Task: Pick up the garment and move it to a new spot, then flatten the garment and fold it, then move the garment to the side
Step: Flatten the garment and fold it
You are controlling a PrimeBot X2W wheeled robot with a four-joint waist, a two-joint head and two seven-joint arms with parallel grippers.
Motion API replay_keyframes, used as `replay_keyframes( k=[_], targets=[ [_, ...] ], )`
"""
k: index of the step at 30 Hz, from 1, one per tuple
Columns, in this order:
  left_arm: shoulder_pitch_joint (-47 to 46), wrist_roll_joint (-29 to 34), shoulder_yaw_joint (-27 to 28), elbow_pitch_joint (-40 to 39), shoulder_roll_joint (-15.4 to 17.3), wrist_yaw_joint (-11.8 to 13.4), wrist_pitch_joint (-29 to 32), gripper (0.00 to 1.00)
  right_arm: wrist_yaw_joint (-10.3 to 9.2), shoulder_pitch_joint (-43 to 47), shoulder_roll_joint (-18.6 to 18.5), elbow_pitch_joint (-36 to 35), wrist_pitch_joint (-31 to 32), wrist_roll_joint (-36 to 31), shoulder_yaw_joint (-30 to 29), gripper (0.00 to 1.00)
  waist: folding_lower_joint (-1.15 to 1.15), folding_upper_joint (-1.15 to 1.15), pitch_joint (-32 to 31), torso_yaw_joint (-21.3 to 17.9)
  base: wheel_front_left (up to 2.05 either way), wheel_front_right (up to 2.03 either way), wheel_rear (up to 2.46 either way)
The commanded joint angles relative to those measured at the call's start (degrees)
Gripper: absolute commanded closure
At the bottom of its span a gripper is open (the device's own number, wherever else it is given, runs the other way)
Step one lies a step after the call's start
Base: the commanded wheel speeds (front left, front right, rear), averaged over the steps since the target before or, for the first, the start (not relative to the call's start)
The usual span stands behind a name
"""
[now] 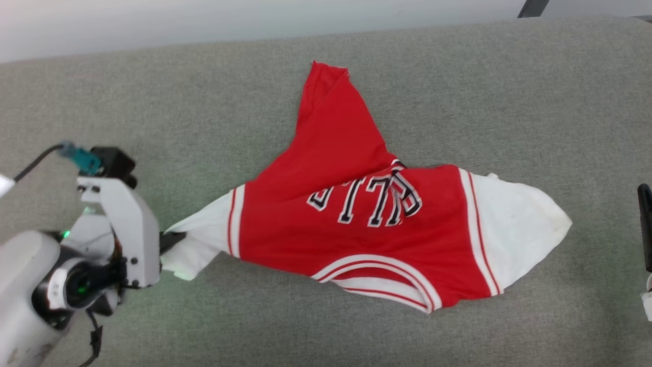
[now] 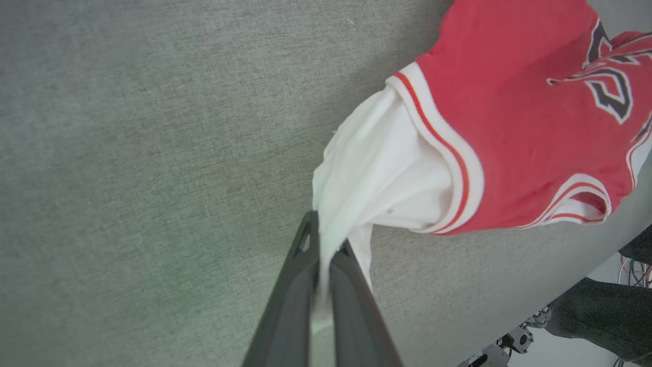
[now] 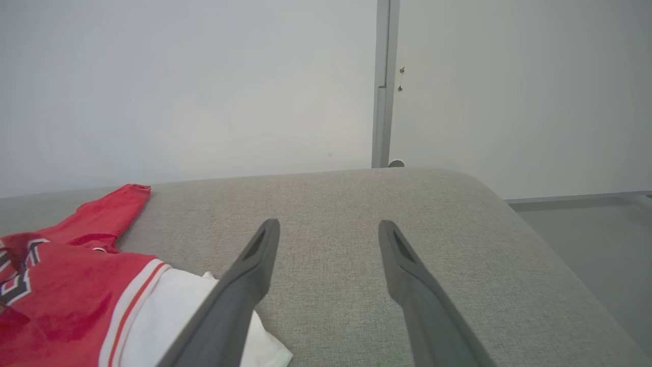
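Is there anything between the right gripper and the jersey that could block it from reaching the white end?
Nothing visible does. The open right gripper hangs over bare grey cushion, and the white end of the garment lies close beside it, with only cushion between. The left gripper is shut on the opposite white end.

Lettering: black capitals outlined in white, the lettering (image 1: 367,201) running across the red chest of the garment (image 1: 285,224).
Head view reading: the word lies upside down to the camera. Two letters L side by side are plain. The letter at the left end looks like an S, with its top tucked under a red fold. The letter at the right end is creased and cannot be told for sure.
Left wrist view: the same lettering (image 2: 614,92) shows at the right edge as broken strokes, unreadable.
Right wrist view: a scrap of one outlined letter (image 3: 15,285) at the left edge, unreadable.
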Motion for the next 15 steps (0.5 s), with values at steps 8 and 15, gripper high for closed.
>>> replay_keyframes(
  k=[8,15],
  targets=[
    [2.9,4.6,-0.7,7.4,0.4,2.8,-6.5,1.00,-0.08,-1.3,-1.8,-0.5,1.3,-0.5,2.0,0.00,0.00,0.00,0.2,0.2,0.00,0.00,0.00],
    [1.6,8.2,-1.6,14.4,-2.5,1.3,-11.7,0.67,-0.08,-1.6,-2.9,-1.4,2.7,-0.9,3.5,0.00,0.00,0.00,-0.8,1.3,0.00,0.00,0.00]
  ],
)
